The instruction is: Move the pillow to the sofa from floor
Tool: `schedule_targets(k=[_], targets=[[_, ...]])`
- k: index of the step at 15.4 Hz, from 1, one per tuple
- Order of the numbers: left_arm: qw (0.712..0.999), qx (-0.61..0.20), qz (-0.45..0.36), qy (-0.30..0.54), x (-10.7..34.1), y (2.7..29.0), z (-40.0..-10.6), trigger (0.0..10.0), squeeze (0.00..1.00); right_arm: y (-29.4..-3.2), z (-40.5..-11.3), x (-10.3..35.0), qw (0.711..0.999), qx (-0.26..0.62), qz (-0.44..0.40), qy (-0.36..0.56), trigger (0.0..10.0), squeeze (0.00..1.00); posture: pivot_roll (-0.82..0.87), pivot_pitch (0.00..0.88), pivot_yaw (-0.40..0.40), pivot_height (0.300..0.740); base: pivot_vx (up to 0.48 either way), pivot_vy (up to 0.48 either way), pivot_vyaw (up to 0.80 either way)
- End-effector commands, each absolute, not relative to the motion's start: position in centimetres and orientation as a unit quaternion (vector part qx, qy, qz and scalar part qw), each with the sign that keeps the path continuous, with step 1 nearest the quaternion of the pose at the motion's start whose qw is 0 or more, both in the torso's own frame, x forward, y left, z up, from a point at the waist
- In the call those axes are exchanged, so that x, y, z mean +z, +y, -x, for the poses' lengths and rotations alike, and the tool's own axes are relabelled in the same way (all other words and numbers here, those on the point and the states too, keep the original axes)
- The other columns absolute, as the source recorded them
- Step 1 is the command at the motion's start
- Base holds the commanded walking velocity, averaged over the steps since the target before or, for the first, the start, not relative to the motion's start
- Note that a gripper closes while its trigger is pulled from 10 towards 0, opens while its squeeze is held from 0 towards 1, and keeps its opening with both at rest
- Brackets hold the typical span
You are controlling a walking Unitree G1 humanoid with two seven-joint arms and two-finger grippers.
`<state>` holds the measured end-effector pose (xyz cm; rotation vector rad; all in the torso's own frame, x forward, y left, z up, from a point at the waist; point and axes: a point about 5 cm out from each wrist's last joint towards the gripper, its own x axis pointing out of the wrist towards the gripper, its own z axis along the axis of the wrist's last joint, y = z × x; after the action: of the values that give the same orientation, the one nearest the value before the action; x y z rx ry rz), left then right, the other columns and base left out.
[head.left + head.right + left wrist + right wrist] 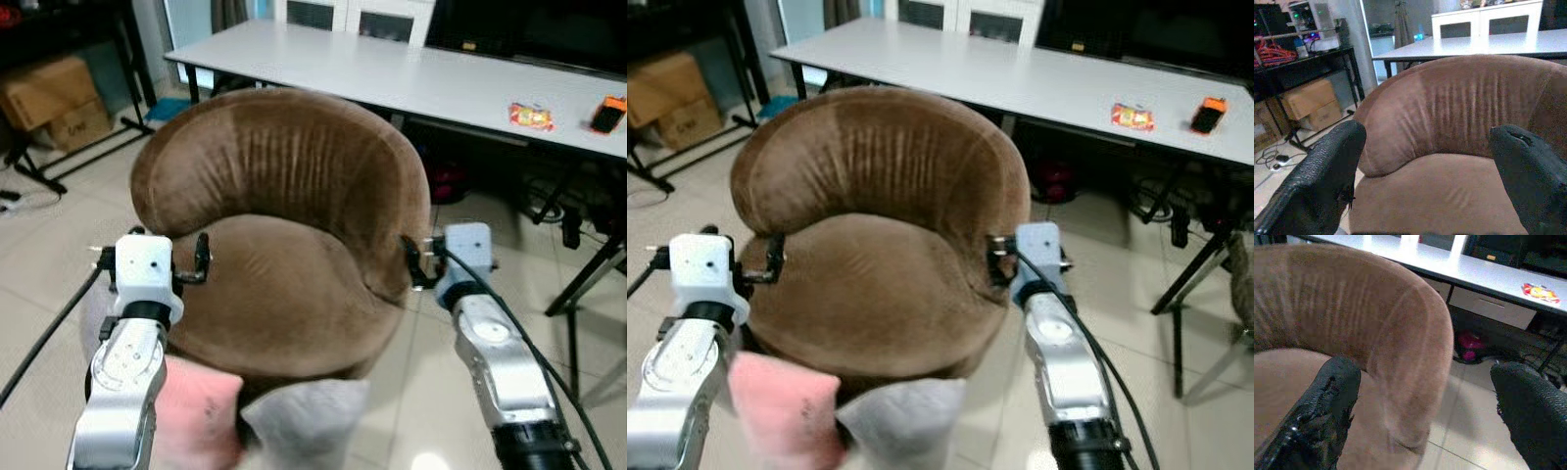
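A brown velvet round sofa chair stands right before me, its seat bare. Low at the near edge lie a pink pillow and a grey pillow, bunched together in front of the chair's base and under my arms. My left gripper is raised at the chair's left side, fingers spread wide with nothing between them. At the right armrest, my right gripper is likewise open and holds nothing. The left wrist view looks onto the chair's backrest; the right wrist view onto its right arm.
A long white table runs behind the chair, with a snack packet and an orange device on it. Cardboard boxes and a black rack stand at the left. Black table legs and cables stand on the tiled floor at the right.
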<state>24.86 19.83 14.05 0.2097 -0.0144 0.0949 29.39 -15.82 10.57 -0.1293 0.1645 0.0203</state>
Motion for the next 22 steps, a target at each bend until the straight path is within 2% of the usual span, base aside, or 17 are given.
schedule_targets(k=[1, 6, 9, 10, 11, 13, 19, 22], targets=[[0.992, 0.056, -0.113, -0.001, 13.9, 20.3, -24.6, 10.0, 0.0, -15.2, -29.6, 10.8, 0.994, 0.024, 0.068, 0.079, 10.0, 1.0, -0.02, 0.0, -0.031, 0.74, 0.0, -0.48, 0.8], [0.991, 0.048, -0.122, -0.009, 13.9, 20.4, -23.9, 10.0, 0.0, -14.1, -29.3, 10.8, 0.993, 0.066, 0.056, 0.074, 10.0, 1.0, -0.01, 0.0, -0.03, 0.74, 0.0, -0.376, 0.8], [0.989, 0.044, -0.139, -0.006, 13.5, 20.3, -23.4, 10.0, 0.0, -14.1, -28.9, 10.6, 0.995, 0.064, 0.021, 0.078, 10.0, 1.0, -0.01, 0.0, -0.026, 0.74, 0.0, 0.0, 0.0], [0.987, 0.075, -0.144, -0.005, 13.1, 21.1, -23.1, 10.0, 0.0, -14.3, -28.5, 10.5, 0.995, 0.064, 0.017, 0.078, 10.0, 1.0, -0.01, 0.0, -0.024, 0.74, 0.0, 0.0, 0.0], [0.985, 0.084, -0.149, -0.012, 13.1, 21.4, -23.0, 10.0, 0.0, -14.3, -28.2, 10.3, 0.994, 0.066, 0.018, 0.08, 10.0, 0.6, -0.01, 0.0, -0.024, 0.735, 0.0, 0.0, 0.0], [0.985, 0.086, -0.151, -0.014, 13.2, 21.7, -23.0, 10.0, 0.0, -14.5, -28.0, 10.2, 0.995, 0.062, 0.013, 0.079, 10.0, 0.0, -0.01, 0.0, -0.024, 0.715, 0.0, 0.0, 0.0], [0.989, 0.062, -0.131, 0.002, 12.6, 21.2, -22.7, 10.0, 0.0, -14.9, -27.7, 10.4, 0.996, 0.056, 0.005, 0.076, 10.0, 0.0, -0.02, 0.0, -0.024, 0.655, 0.0, 0.0, 0.0], [0.988, 0.068, -0.136, -0.016, 13.0, 21.3, -22.8, 10.0, 0.0, -14.8, -27.6, 10.4, 0.995, 0.057, 0.006, 0.078, 10.0, 0.0, -0.02, 0.0, -0.02, 0.63, 0.0, 0.0, 0.0]])
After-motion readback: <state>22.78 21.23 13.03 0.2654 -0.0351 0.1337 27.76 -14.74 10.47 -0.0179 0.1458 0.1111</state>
